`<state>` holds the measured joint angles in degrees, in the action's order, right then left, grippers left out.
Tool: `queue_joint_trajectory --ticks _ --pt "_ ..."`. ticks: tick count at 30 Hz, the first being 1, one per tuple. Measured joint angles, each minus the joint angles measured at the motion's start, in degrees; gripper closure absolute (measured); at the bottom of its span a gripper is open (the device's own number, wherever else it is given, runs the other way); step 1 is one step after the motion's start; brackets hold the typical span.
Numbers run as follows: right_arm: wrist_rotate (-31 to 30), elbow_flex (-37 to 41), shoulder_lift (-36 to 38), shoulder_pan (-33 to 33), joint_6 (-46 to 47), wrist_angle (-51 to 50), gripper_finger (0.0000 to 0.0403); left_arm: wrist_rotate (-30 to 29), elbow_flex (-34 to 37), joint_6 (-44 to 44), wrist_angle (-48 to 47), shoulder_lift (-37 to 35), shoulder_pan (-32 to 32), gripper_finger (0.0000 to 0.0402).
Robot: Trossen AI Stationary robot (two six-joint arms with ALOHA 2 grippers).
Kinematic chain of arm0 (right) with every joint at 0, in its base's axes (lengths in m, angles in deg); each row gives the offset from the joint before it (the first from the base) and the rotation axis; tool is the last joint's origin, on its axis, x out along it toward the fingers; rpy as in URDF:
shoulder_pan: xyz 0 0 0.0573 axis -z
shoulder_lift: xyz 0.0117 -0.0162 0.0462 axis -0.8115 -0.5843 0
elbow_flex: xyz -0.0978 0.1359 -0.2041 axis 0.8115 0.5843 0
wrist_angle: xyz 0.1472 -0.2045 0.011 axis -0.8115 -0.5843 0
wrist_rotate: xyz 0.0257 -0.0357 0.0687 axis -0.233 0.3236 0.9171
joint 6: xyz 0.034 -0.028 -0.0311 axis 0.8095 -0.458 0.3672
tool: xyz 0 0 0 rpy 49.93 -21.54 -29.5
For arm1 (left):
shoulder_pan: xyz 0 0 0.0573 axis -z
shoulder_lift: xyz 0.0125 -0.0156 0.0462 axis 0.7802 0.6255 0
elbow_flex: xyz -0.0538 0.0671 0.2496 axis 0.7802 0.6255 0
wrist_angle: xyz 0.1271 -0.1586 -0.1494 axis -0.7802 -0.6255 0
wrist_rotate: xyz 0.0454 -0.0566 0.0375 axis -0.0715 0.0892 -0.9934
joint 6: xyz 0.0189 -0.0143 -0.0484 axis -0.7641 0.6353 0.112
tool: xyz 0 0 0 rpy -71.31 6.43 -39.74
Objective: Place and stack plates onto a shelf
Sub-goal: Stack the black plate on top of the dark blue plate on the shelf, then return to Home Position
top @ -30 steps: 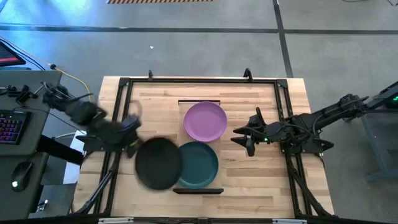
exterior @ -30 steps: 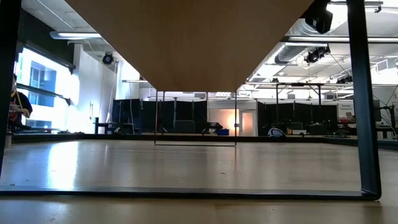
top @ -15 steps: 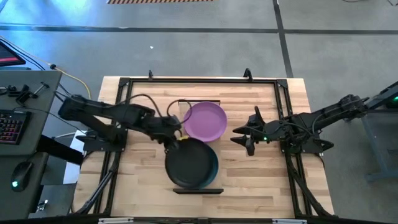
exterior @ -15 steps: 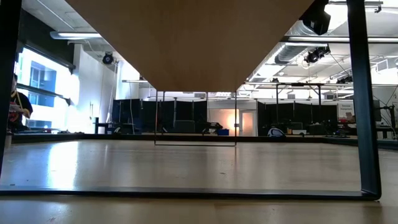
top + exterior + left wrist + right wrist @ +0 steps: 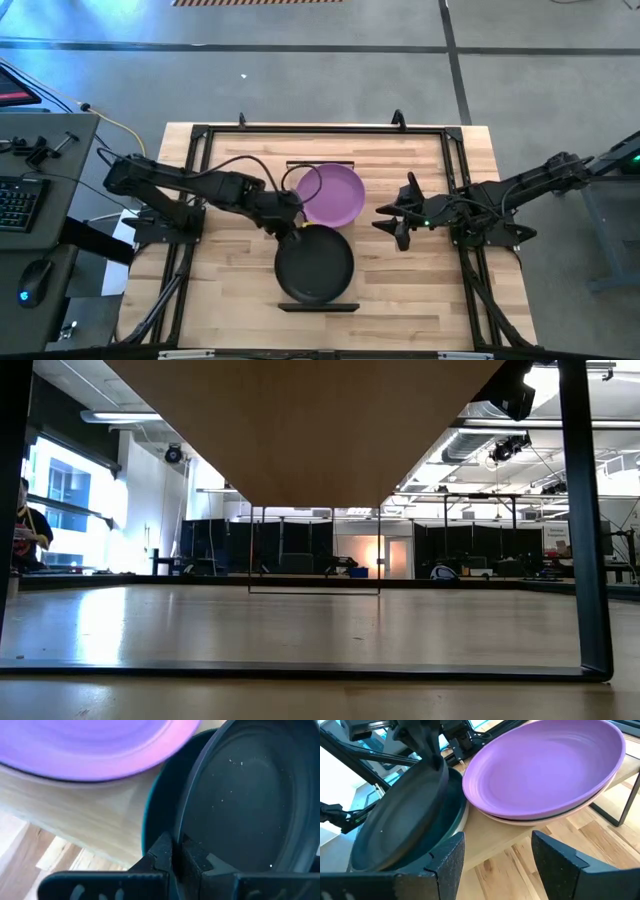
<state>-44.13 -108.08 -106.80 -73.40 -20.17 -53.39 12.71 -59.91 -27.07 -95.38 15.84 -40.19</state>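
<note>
The black plate (image 5: 316, 266) lies over the dark teal plate (image 5: 154, 815) at the near end of the shelf (image 5: 296, 176), hiding it in the high view. My left gripper (image 5: 294, 227) is shut on the black plate's rim. In the right wrist view the black plate (image 5: 400, 817) tilts, its held side raised above the teal plate (image 5: 451, 815). The purple plate (image 5: 330, 193) tops a stack at the shelf's far end, with a pink rim (image 5: 530, 823) under it. My right gripper (image 5: 398, 222) waits open to the right of the shelf. My left gripper pinches the black plate's rim (image 5: 178, 841) between its two fingers, on the edge nearest the purple plate. The fingers come slanting down from the table's left and far side. The held edge is raised; the opposite side rests in the teal plate.
A dark metal frame (image 5: 200, 180) runs around the slatted tabletop (image 5: 400, 290). The shelf's underside (image 5: 300, 420) fills the top of the low view. Bare tabletop lies on both sides of the shelf. A keyboard and gear (image 5: 20, 200) sit off the table's left.
My left gripper carried the black plate from the table's left toward the shelf and over the teal plate. The plate was beside the teal plate a second ago; now it covers it. The grip stayed shut. My right arm kept still.
</note>
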Motion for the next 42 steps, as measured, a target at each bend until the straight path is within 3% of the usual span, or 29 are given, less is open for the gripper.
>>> queue_joint_trajectory --ticks 8,23,26,29,33,35,38,42 --pt "0.0 0.0 0.0 0.0 0.0 -0.5 0.0192 -0.6 0.0 -2.7 0.2 1.3 0.1 0.0364" --pt "0.6 0.0 0.0 0.0 -0.8 0.6 0.0192 -0.2 0.0 -3.8 -0.1 -5.2 -0.2 0.0237" --pt "1.0 0.0 0.3 0.0 -0.8 1.2 0.0192 -5.0 0.0 -4.5 1.1 -8.8 -0.2 0.0231" --pt "1.4 0.0 1.1 0.0 -0.6 5.1 0.0192 -14.2 0.3 -8.3 4.3 -13.3 0.7 0.023" --pt "1.4 0.0 1.8 0.0 -4.5 16.9 0.0192 -31.3 4.7 -14.0 15.8 -21.9 4.1 0.0229" --pt "0.6 0.0 1.8 0.3 -8.8 23.2 0.0192 -36.3 9.3 -17.7 22.9 -26.2 5.7 0.0229" --pt "0.2 0.0 1.8 1.8 -14.0 29.9 0.0192 -36.7 18.0 -22.8 33.8 -32.0 6.6 0.0229" --pt "0.7 0.0 2.3 4.9 -14.0 31.1 0.0192 -27.5 29.4 -29.3 49.4 -37.5 4.2 0.0229"
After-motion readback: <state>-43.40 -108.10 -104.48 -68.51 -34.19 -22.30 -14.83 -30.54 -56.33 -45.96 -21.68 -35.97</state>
